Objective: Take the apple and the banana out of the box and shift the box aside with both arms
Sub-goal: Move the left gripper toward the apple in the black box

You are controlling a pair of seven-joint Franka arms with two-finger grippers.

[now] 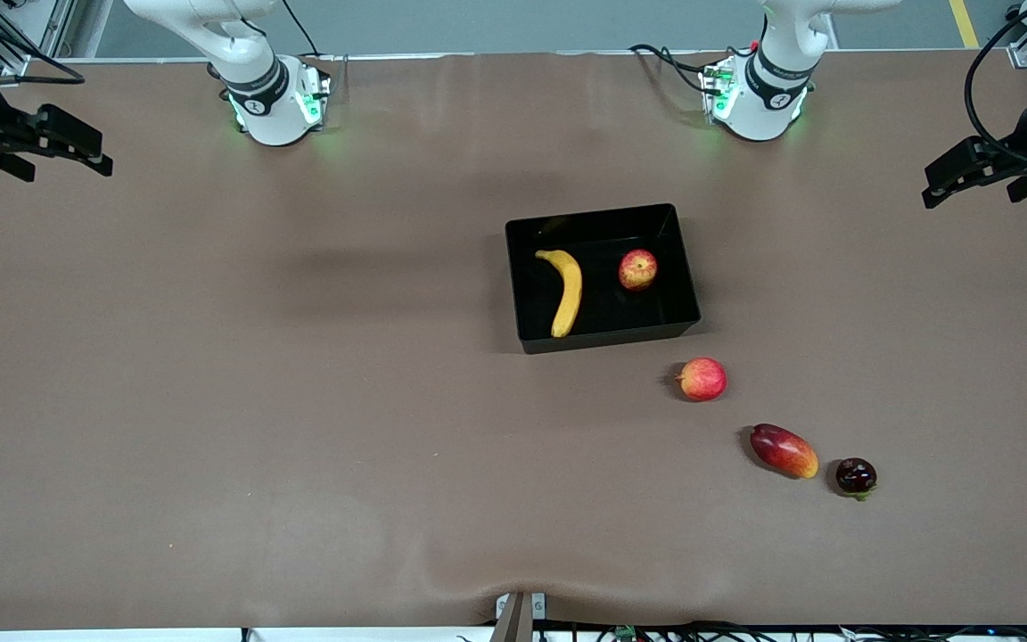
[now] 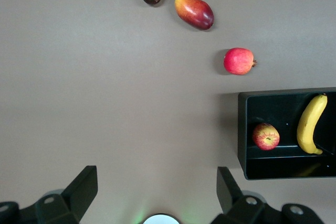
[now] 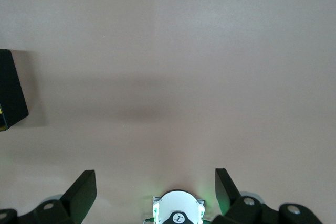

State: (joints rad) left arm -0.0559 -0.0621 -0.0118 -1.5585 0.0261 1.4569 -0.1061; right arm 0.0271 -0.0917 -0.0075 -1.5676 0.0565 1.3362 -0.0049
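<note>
The black box [image 1: 607, 338] stands mid-table, a little toward the left arm's end. Inside it lie the yellow banana [image 1: 566, 291] and the small red apple streaked with yellow [image 1: 637, 269], apart from each other. The left wrist view shows the box [image 2: 243, 129] with the banana [image 2: 310, 124] and the apple [image 2: 266, 136] in it. My left gripper [image 1: 946, 178] hangs open and empty over the table's edge at the left arm's end. My right gripper [image 1: 77, 147] hangs open and empty at the right arm's end. Both are well away from the box.
A round red-pink fruit [image 1: 702, 379] lies on the table just nearer the camera than the box. An oval red-orange mango [image 1: 784, 450] and a small dark purple fruit [image 1: 856, 476] lie nearer still. The right wrist view catches one box corner [image 3: 10, 93].
</note>
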